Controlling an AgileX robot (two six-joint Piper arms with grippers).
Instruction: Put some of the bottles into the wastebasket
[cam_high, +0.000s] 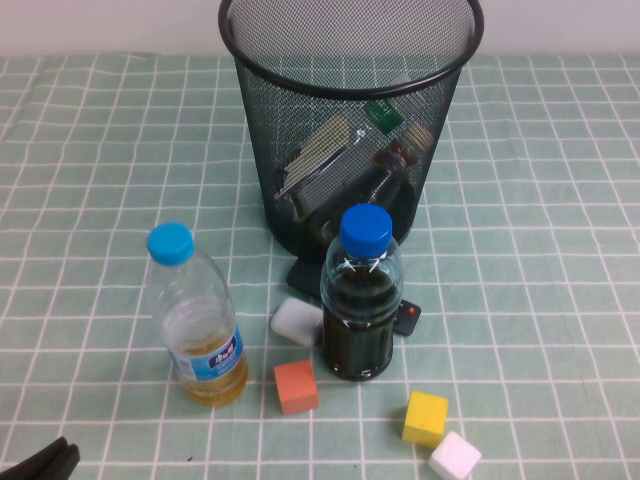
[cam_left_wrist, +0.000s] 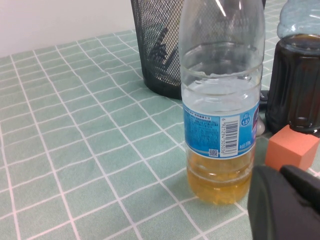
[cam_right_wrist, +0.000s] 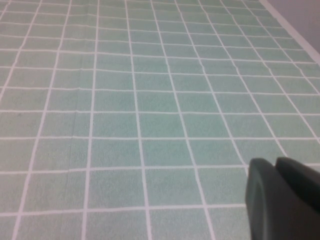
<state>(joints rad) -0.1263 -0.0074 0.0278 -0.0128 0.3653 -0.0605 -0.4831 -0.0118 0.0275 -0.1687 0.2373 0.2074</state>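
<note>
The black wire-mesh wastebasket (cam_high: 350, 110) stands at the back middle of the table; it also shows in the left wrist view (cam_left_wrist: 157, 55). Two bottles lie slanted inside it: a clear one with a green neck band (cam_high: 383, 113) and a smaller cream-capped one with brownish residue (cam_high: 415, 136). My left gripper (cam_high: 45, 462) is shut and empty at the front left edge; in the left wrist view (cam_left_wrist: 282, 172) it sits low, just in front of the yellow-liquid bottle. My right gripper (cam_right_wrist: 275, 162) is shut and empty over bare tablecloth, outside the high view.
A yellow-liquid bottle with light-blue cap (cam_high: 198, 320) (cam_left_wrist: 222, 100) and a dark-liquid bottle with blue cap (cam_high: 360, 300) (cam_left_wrist: 295, 75) stand in front of the basket. Around them lie an orange cube (cam_high: 296, 386), yellow cube (cam_high: 426, 417), white cube (cam_high: 455, 457), white block (cam_high: 297, 321).
</note>
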